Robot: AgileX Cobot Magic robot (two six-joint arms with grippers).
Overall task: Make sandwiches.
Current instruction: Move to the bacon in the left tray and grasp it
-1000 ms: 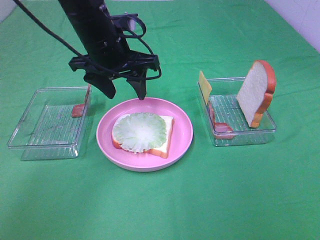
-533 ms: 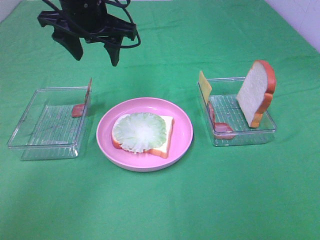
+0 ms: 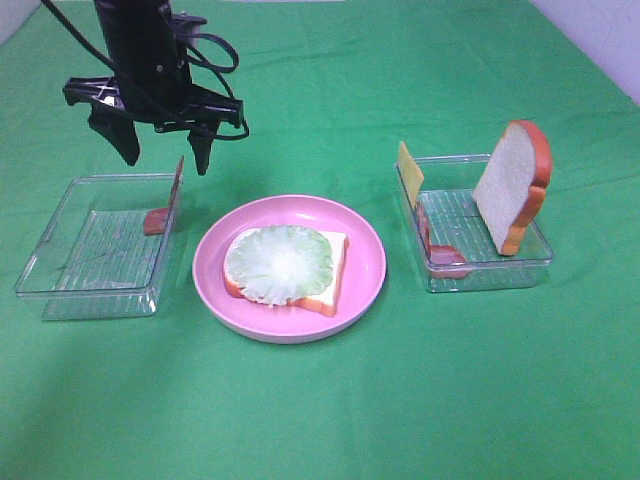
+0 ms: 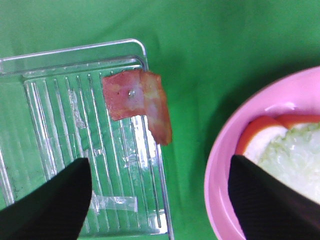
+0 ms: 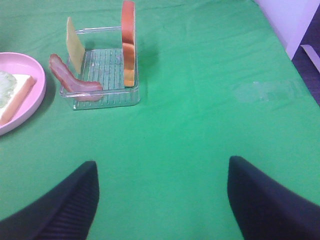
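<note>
While the open sandwich sits unchanged in the middle of the pink plate, with only a lettuce leaf on its bottom bread slice, the left gripper has moved. A second ago it hung over the plate's far rim. It then swung away, and it now hovers to the left of the plate. Its jaws are spread wide and hold nothing.

Directly beneath it is a reddish meat strip, draped over the wall of the clear tray on the side nearest the plate. The lettuce step looks finished, and this strip is probably the next layer. Because it hangs across a thin wall, the pinch will likely need care.

On the other side of the plate a second clear tray holds the remaining parts: a cheese square leaning on its near wall, another meat strip, and a top bread slice standing on edge.

The right gripper is farther out on that side, above bare green cloth, jaws apart and empty.
</note>
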